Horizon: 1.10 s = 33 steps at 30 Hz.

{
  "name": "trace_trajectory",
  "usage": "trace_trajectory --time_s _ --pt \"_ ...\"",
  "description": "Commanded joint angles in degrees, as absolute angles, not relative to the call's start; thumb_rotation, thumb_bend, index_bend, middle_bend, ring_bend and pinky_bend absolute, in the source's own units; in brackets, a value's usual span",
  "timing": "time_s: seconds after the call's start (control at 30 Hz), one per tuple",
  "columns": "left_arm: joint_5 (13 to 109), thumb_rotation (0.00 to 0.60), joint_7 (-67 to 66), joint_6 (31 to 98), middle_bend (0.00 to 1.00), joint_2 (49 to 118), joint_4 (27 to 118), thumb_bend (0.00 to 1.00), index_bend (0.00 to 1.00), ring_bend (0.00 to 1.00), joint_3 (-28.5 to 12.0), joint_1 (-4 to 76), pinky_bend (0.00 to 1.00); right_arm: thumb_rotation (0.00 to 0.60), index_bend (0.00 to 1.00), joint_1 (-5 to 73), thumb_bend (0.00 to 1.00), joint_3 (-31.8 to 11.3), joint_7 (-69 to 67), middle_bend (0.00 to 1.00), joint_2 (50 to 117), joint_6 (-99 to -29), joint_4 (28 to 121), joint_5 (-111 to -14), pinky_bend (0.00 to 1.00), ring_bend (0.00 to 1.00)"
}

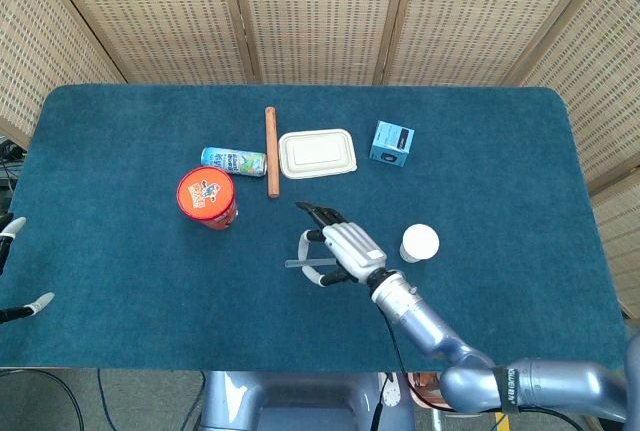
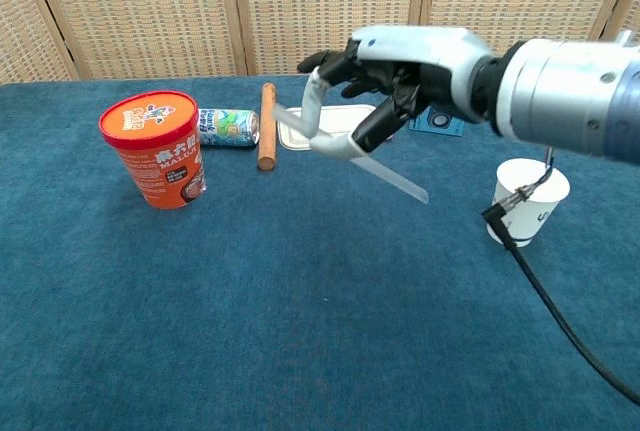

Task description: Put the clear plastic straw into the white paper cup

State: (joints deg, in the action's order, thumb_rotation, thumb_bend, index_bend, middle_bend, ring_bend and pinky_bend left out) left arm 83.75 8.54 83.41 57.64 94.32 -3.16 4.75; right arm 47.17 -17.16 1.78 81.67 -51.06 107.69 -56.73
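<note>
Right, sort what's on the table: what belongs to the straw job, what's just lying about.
Job: clear plastic straw, held by the right hand; white paper cup.

Lying about: orange noodle tub, blue drink can, brown wooden stick, white lidded box, small blue carton.

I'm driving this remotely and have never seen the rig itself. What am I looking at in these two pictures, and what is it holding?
You are looking at a two-armed robot with finger hands, at a table covered in blue cloth. One picture looks down from its head; the other looks forward from its chest.

The right hand is raised over the table and holds the clear plastic straw, best seen in the chest view. The left hand barely shows at the head view's left edge; it is open and empty.

The white paper cup stands upright just to the right of the right hand, empty of the straw. Also on the cloth: an orange noodle tub, a can on its side, a wooden stick, a white lidded box and a small blue box.
</note>
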Motion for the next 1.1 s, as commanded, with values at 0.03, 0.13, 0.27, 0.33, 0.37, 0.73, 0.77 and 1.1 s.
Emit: trace_trajectory --time_s 0.03,0.13,0.27,0.33,0.37,0.73,0.77,1.1 --pt "83.88 0.600 8.46 83.48 0.00 57.65 94.35 0.12 0.00 0.00 -3.10 4.74 0.00 0.600 0.68 43.59 0.47 -20.35 -6.45 0.00 75.65 -49.73 109.89 -57.80 0.00 0.00" --pt "84.06 0.600 8.24 83.57 0.00 57.72 94.45 0.12 0.00 0.00 -3.04 4.74 0.00 0.600 0.68 41.31 0.47 -22.20 -13.77 0.00 72.70 -48.71 109.43 -57.59 0.00 0.00" --pt "84.17 0.600 7.95 83.59 0.00 57.82 94.54 0.12 0.00 0.00 -2.95 4.74 0.00 0.600 0.68 39.18 0.47 -23.54 -21.53 0.00 70.38 -46.63 106.84 -57.73 0.00 0.00" --pt "84.17 0.600 7.82 83.66 0.00 57.85 94.60 0.12 0.00 0.00 -2.98 4.73 0.00 0.600 0.68 38.39 0.47 -23.71 -24.41 0.00 70.13 -45.99 104.95 -58.10 0.00 0.00" --pt "84.15 0.600 7.79 83.66 0.00 57.86 94.61 0.12 0.00 0.00 -2.98 4.74 0.00 0.600 0.68 38.13 0.47 -23.63 -25.31 0.00 70.14 -45.74 104.15 -58.28 0.00 0.00" --pt "83.61 0.600 7.14 83.05 0.00 58.14 94.63 0.12 0.00 0.00 -3.02 4.98 0.00 0.600 0.68 36.87 0.47 -21.97 -32.54 0.00 71.81 -42.99 96.44 -62.51 0.00 0.00" --pt "83.56 0.600 7.14 83.03 0.00 58.14 94.63 0.12 0.00 0.00 -3.04 4.99 0.00 0.600 0.68 36.85 0.47 -21.88 -32.94 0.00 71.93 -42.85 96.07 -62.82 0.00 0.00" --pt "83.25 0.600 6.96 82.62 0.00 58.25 94.59 0.12 0.00 0.00 -3.07 5.17 0.00 0.600 0.68 37.06 0.47 -20.30 -35.79 0.00 73.92 -41.16 92.01 -65.01 0.00 0.00"
